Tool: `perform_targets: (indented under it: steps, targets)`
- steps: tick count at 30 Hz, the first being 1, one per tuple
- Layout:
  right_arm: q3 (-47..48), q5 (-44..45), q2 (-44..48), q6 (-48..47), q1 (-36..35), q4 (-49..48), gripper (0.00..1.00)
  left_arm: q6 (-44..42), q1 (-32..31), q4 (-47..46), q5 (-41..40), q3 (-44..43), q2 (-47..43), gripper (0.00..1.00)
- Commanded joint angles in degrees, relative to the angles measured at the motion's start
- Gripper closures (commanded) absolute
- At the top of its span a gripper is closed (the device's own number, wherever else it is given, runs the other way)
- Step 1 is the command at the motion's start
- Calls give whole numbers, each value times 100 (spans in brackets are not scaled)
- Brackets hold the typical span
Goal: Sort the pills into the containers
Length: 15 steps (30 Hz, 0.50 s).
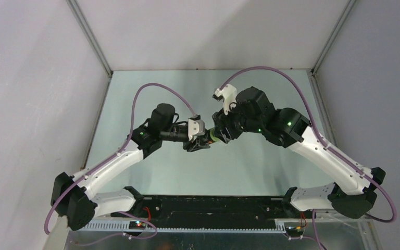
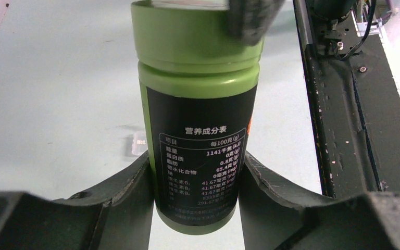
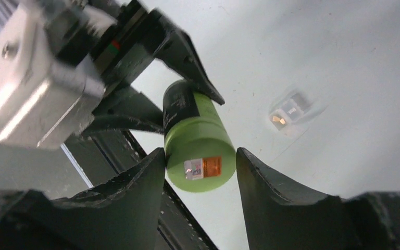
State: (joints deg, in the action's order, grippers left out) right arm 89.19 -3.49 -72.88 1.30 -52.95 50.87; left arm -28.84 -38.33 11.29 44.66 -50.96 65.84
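L gripper [image 2: 197, 166] fingers partway closed, clamping green bottle [image 2: 198, 78] by its body, bottom centre of left wrist view. R gripper [image 3: 200, 153] fingers pressed vs both sides of bottle cap. Clear container [image 3: 290, 111] sits on table [image 3: 354, 62], right of centre, blurred; orange speck [image 3: 277, 120] inside.

White-and-black arms [image 1: 115, 159] (purple cables [image 1: 150, 87])

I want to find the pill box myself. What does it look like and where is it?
Look at the pale table. Near the green bottle in the left gripper, a tiny box lies flat on the table. Unlike the solid green bottle, it is see-through, with a bit of orange inside.
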Motion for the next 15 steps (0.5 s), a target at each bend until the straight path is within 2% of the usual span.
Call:
perform_targets:
  steps: [1, 6, 8, 10, 13, 15]
  targets:
    - [334, 851, -188, 1106, 24, -622, 44, -52, -28, -280, 267, -158, -240, 100]
    - [613, 1728, -535, 2983, 2, -344, 43, -51, -25, -361, 203, -107, -270, 100]
    - [761, 1924, -624, 3288, 4, -154, 41, -43, -26, -450, 149, -60, -286, 100]
    - [885, 1956, -631, 3353, 21, -35, 33, -31, -24, -486, 86, -7, -307, 100]
    - [904, 1664, -498, 3244, 107, -124, 13, -31, -19, -519, 38, 45, -333, 100]
    - [800, 1185, -238, 3069, 287, -295, 7, -31, -19, -519, 18, 48, -339, 100]
